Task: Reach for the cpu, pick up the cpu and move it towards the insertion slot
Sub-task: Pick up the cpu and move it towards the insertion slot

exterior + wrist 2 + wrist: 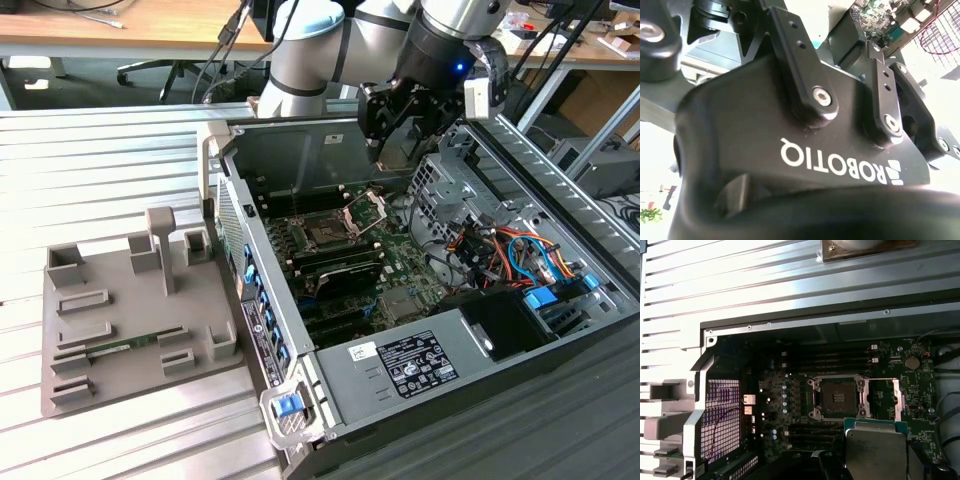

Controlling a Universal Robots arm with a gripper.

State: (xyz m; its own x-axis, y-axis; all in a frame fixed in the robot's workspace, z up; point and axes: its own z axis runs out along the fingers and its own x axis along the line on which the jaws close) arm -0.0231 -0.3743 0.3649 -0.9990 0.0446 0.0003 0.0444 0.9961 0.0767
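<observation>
My gripper [385, 145] hangs above the open computer case, near its back wall. In the first wrist view the cpu [875, 450], a flat square chip with a pale silvery top and a green edge, sits between two dark fingers [832, 467], so the gripper is shut on it. The insertion slot [325, 235] is a dark square socket in a silvery frame, with its hinged bracket [365, 210] swung up. It lies on the motherboard below the gripper, toward the exterior view's left. In the first wrist view the insertion slot [839, 397] sits beyond the held chip.
The grey plastic tray [130, 320] with a green memory stick [130, 345] lies outside the case, on the exterior view's left. The case walls [225, 190], black memory slots [340, 270], the drive cage [440, 180] and bundled cables [500, 250] surround the socket.
</observation>
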